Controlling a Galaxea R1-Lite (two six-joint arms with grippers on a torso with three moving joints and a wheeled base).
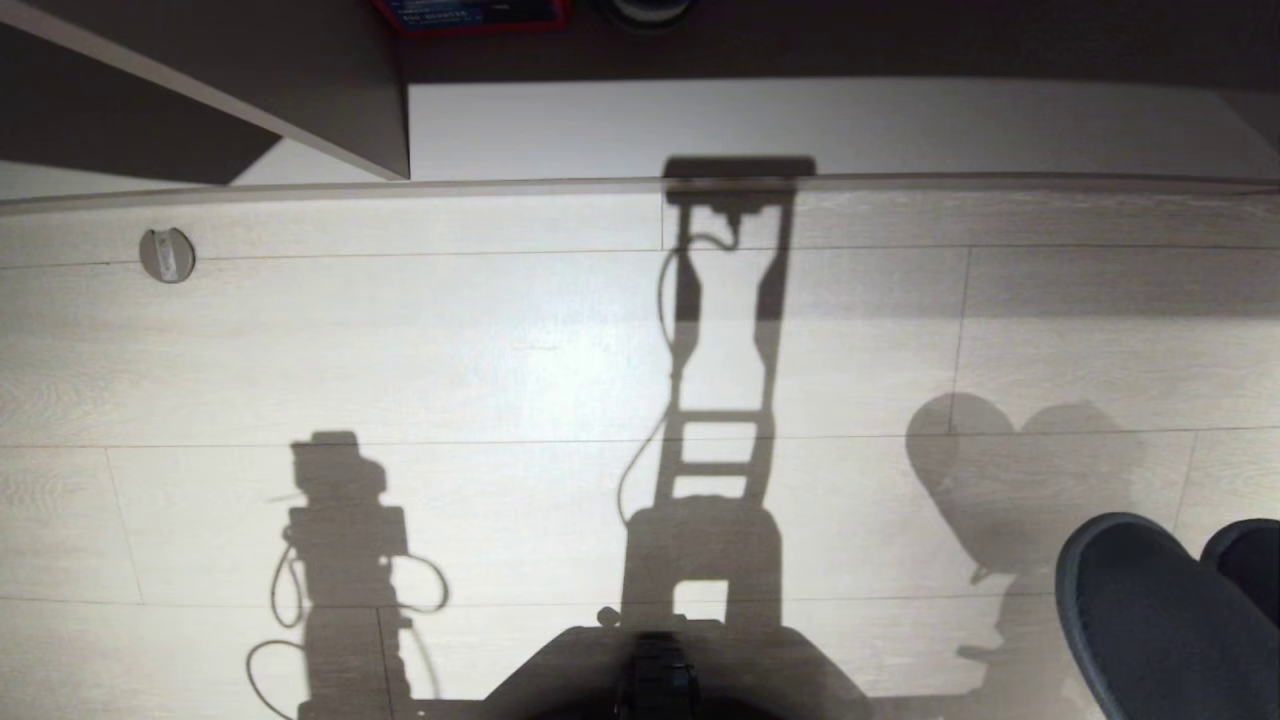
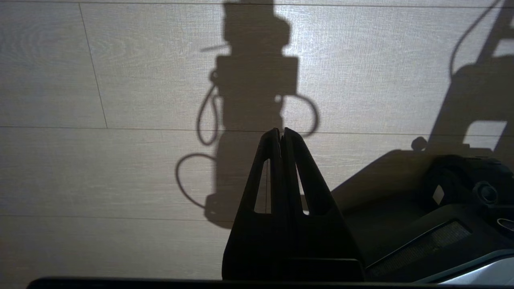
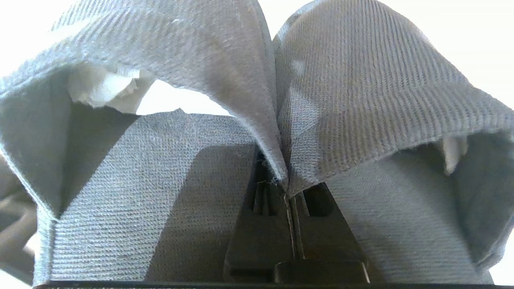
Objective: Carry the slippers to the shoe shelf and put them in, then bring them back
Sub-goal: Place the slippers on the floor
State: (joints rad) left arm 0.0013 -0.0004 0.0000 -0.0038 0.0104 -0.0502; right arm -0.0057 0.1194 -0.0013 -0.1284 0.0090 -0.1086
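The slippers (image 3: 361, 92) are held up off the floor (image 1: 400, 350) by the right gripper (image 3: 290, 188); its two fingers are pressed tight together, and the inner edges of both slippers are pinched between them, side by side; in the right wrist view the grey cloth of one slipper is spread out to one side of the fingers and the cloth of the other slipper to the other side, and both openings are seen facing the camera; a bit of white stuffing (image 3: 104, 88) is seen inside one slipper. In the head view only the rounded toes of the slippers (image 1: 1150, 620) are seen, at the lower right corner, and their shadow is thrown on the pale wood floor just past them; the right gripper itself is not seen there. The left gripper (image 2: 281, 134) is held over the bare floor, well apart from the slippers; its fingers are closed together and nothing is held in them; its own shadow is thrown on the floor boards ahead of its tips, and the dark robot base (image 2: 441, 208) is seen just beside it. Far ahead of both grippers a pale grey board edge (image 1: 640, 185) is seen across the floor, with a slanted panel (image 1: 300, 80) above it; a small round fitting (image 1: 167, 255) is set in the floor near that edge.
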